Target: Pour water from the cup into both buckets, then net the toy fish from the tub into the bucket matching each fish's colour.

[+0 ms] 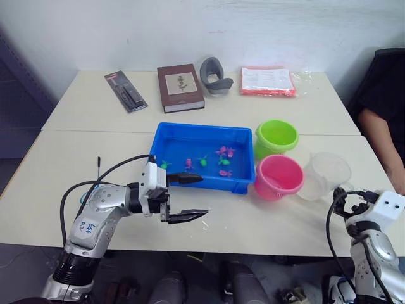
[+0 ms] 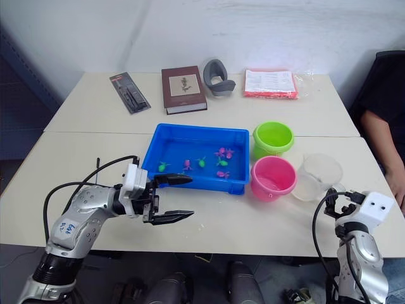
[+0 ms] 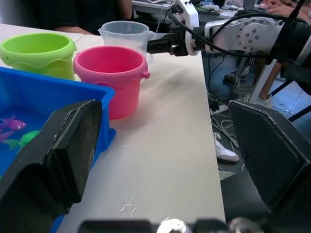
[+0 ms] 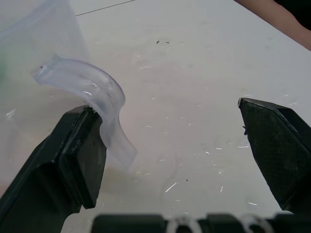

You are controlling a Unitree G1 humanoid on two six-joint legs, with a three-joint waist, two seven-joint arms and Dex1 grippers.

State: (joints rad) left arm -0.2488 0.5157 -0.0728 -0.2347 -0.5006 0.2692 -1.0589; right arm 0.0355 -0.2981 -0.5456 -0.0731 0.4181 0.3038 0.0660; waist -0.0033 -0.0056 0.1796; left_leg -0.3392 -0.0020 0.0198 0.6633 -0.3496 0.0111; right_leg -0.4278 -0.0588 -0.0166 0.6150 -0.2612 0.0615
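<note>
The blue tub (image 1: 190, 128) holds water and several toy fish, some pink (image 1: 224, 152), some green (image 1: 204, 161). To its right stand the green bucket (image 1: 276, 136) and the pink bucket (image 1: 278, 176). The clear cup (image 1: 326, 172) stands upright just right of the pink bucket. My left gripper (image 1: 193, 197) hovers open and empty at the tub's front left corner. At the cup's handle (image 4: 92, 94) is my right gripper (image 1: 342, 193), open, with one finger beside the handle. A thin dark stick (image 1: 98, 166), seemingly the net's handle, pokes out behind my left forearm; the hoop is hidden.
Along the table's far side lie a black packaged item (image 1: 125, 91), a brown book (image 1: 180, 87), a grey object (image 1: 215, 75) and a red-edged packet (image 1: 267, 81). A person's arm (image 1: 380, 136) rests at the table's right edge.
</note>
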